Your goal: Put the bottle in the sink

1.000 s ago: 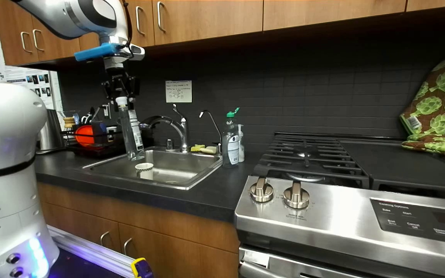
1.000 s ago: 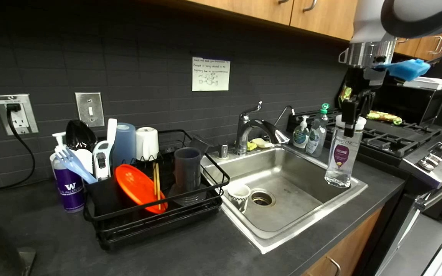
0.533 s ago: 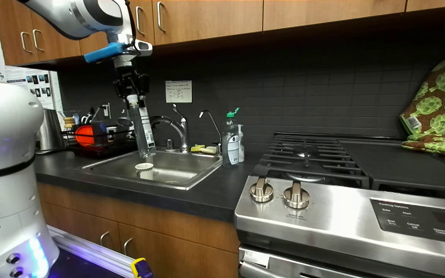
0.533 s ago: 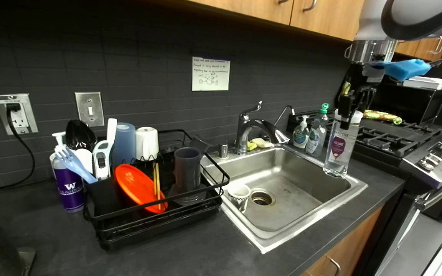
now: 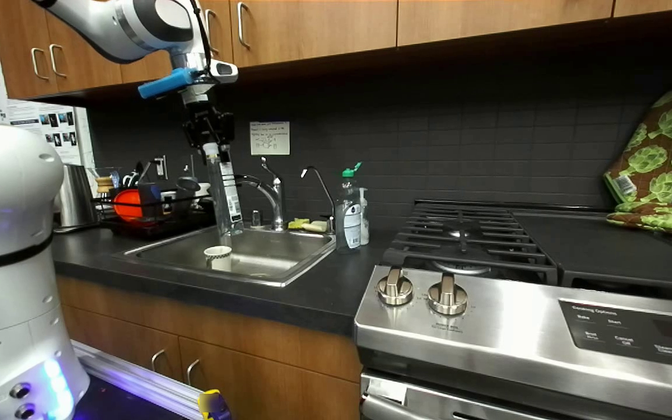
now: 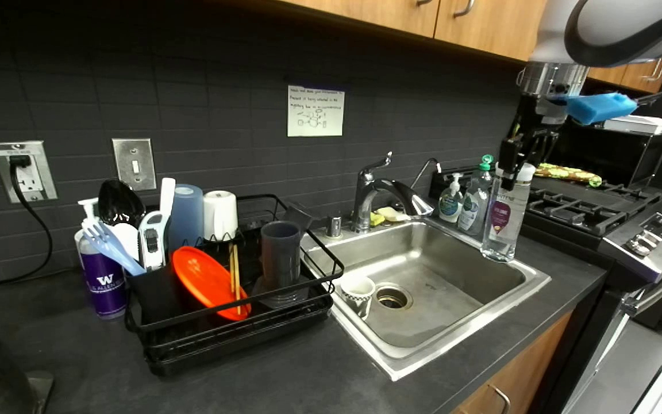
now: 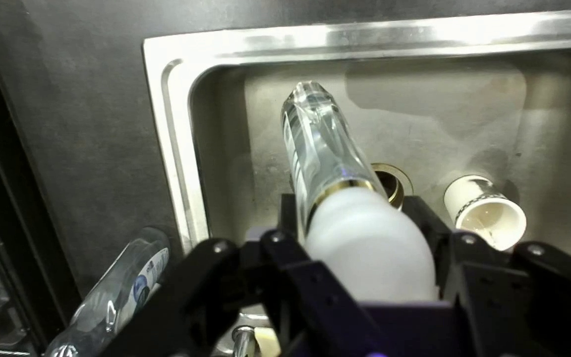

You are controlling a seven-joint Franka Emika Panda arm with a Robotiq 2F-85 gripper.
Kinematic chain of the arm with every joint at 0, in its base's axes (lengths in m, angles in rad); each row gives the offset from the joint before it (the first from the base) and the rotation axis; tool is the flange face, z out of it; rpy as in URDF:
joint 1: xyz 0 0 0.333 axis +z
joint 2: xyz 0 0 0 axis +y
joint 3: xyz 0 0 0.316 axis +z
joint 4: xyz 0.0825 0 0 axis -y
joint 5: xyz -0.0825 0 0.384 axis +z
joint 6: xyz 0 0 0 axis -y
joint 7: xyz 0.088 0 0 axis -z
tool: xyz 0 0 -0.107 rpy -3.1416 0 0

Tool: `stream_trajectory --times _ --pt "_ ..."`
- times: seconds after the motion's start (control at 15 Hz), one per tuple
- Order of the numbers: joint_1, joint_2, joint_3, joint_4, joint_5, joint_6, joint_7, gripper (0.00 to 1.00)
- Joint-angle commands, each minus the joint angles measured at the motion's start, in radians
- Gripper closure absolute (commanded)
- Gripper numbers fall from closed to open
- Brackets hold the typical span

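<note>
Compared with a second ago, the bottle point(image 6: 504, 215) and gripper point(image 7: 355, 213) sit nearer the faucet point(image 6: 364, 201) in both exterior views, while the sink point(image 6: 440, 299) and the white cup point(image 7: 481, 210) in it stay put. You have the fingers point(image 7: 427, 220) drawn in on either side of the bottle's capped end, holding nothing else. Your next move turns on the line beneath: the bottle hangs below the gripper, its long axis steep but tilted, base lowest. In the wrist view you see that base against the sink floor, with the drain point(image 7: 393, 183) and white cup off to the same side. How far it is from the metal you cannot tell. Lowering, then letting go, probably remains; with that lean, the base may touch edge-first and skid. You are carrying something slim, clear and glossy, likely plastic, with a purple pointed label, a gold-toned ring and a smooth white cap. Your sink is dull steel with rounded corners.
</note>
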Motion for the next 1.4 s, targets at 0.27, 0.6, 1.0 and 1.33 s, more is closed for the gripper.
stream_trajectory --times 0.27,0.6,1.0,1.33 --pt "0.006 0.021 -0.006 0.002 -0.004 0.021 0.011 0.46" --pt "0.006 0.023 -0.006 0.003 -0.003 0.022 0.013 0.46" --pt "0.006 0.023 -0.005 0.003 -0.003 0.022 0.013 0.46" --pt "0.006 0.023 -0.005 0.003 -0.003 0.023 0.015 0.46"
